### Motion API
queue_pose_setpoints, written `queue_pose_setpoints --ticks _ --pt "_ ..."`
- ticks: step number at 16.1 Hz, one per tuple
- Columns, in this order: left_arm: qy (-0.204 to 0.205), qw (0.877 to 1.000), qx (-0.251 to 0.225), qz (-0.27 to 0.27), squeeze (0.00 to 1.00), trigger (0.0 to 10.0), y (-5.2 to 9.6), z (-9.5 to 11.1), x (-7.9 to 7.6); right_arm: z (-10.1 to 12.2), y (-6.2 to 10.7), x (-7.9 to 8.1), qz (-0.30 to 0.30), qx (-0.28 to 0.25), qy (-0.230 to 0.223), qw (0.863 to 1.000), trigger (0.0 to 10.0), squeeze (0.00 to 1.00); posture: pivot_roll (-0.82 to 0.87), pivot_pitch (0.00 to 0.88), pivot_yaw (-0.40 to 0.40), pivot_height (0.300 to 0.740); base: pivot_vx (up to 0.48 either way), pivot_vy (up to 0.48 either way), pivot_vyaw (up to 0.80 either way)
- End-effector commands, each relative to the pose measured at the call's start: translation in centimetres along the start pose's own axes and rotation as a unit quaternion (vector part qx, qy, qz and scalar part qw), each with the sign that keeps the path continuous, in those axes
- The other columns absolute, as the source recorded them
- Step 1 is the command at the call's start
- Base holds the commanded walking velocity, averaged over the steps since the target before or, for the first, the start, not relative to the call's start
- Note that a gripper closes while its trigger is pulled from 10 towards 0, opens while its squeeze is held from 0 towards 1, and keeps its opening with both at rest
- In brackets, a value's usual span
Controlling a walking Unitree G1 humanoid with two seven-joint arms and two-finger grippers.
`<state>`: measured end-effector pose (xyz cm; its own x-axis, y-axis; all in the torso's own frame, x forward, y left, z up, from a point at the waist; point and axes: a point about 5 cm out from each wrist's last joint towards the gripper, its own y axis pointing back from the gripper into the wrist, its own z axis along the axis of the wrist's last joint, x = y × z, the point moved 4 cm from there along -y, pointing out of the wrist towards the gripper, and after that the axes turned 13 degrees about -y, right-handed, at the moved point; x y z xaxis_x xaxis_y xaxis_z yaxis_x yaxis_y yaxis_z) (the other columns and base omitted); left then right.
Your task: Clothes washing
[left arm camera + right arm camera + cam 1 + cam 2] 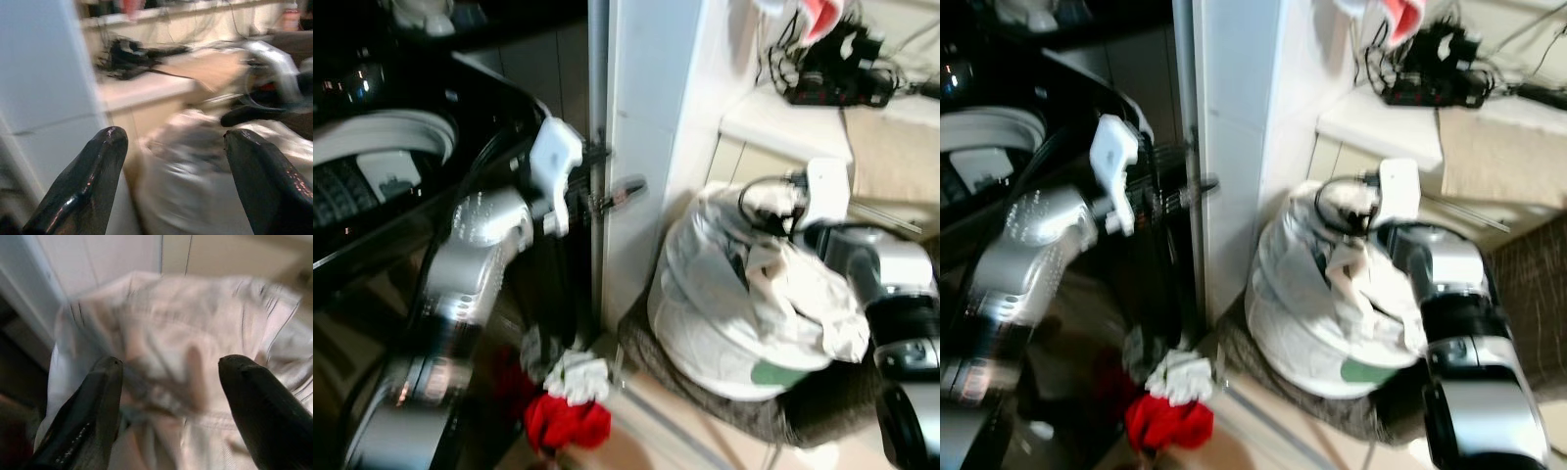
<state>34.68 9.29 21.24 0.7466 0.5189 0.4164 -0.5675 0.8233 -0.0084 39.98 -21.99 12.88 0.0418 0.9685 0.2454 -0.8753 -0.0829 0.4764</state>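
**Both grippers open beside the laundry bag**

Red cloth [568, 421] lies lowest in the head view, on the floor with a small white garment [578, 374] resting against its upper edge. Both sit just left of the white laundry bag [724, 323], which bulges with pale clothes and stands on a dark brown mat [803, 411].

At the bag's top, the right gripper [168, 401] points down into the crumpled white fabric [195, 333], its two black fingers spread apart with nothing between them. Whether the tips touch the cloth cannot be told through the blur.

Left of the bag, past a white upright panel [641, 127], the left gripper [171, 171] is raised near the panel's edge, fingers likewise parted and empty, facing the bag.

Further left of the bag stands the dark washing machine [372, 166]. Behind the bag, a pale ledge [783, 122] carries a tangle of black cables [837, 69].
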Motion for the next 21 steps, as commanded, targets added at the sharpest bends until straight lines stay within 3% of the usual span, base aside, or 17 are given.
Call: queue_pose_setpoints --ticks 1,4,5,7,8,9,14,21 --pt "0.014 0.998 -0.007 -0.054 0.00 10.0 0.3 0.9 -2.1 -0.8 -0.2 0.0 0.014 0.025 -0.014 1.000 10.0 1.00 -0.02 0.000 -0.022 0.740 0.000 0.000 0.00" --pt "0.029 0.995 0.010 -0.098 0.00 10.0 1.3 0.8 -4.5 -3.1 -0.4 -1.2 -0.014 0.079 -0.007 0.997 10.0 1.00 -0.01 0.000 -0.024 0.740 0.000 0.000 0.00" --pt "0.029 0.994 0.016 -0.100 0.00 10.0 1.4 0.7 -4.8 -3.8 -0.5 -1.2 -0.011 0.095 -0.012 0.995 10.0 0.00 -0.01 0.000 -0.024 0.740 0.000 0.000 0.00" --pt "0.032 0.993 0.026 -0.110 0.00 10.0 1.6 0.9 -5.4 -4.7 -0.5 -0.8 0.014 0.112 -0.029 0.993 9.5 0.00 -0.02 0.000 -0.022 0.740 0.000 0.000 0.00" --pt "0.030 0.992 0.031 -0.116 0.00 10.0 1.7 0.9 -5.5 -4.8 -0.6 -0.5 0.027 0.115 -0.049 0.992 4.4 0.00 -0.02 0.000 -0.021 0.740 0.000 0.000 0.00" --pt "0.030 0.992 0.032 -0.122 0.00 10.0 1.8 1.0 -5.7 -4.9 -0.6 -0.5 0.032 0.115 -0.060 0.991 0.0 0.00 -0.02 0.000 -0.021 0.740 0.000 0.000 0.00" --pt "0.031 0.991 0.038 -0.125 0.00 10.0 1.8 1.3 -6.0 -4.7 -0.5 -0.2 0.062 0.108 -0.104 0.987 0.0 0.00 -0.02 0.000 -0.020 0.740 0.000 0.000 0.00" --pt "0.033 0.991 0.044 -0.122 0.00 10.0 1.8 1.2 -5.9 -4.7 -0.3 -0.4 0.071 0.107 -0.114 0.985 0.0 0.00 -0.02 0.000 -0.020 0.740 0.000 0.000 0.00"
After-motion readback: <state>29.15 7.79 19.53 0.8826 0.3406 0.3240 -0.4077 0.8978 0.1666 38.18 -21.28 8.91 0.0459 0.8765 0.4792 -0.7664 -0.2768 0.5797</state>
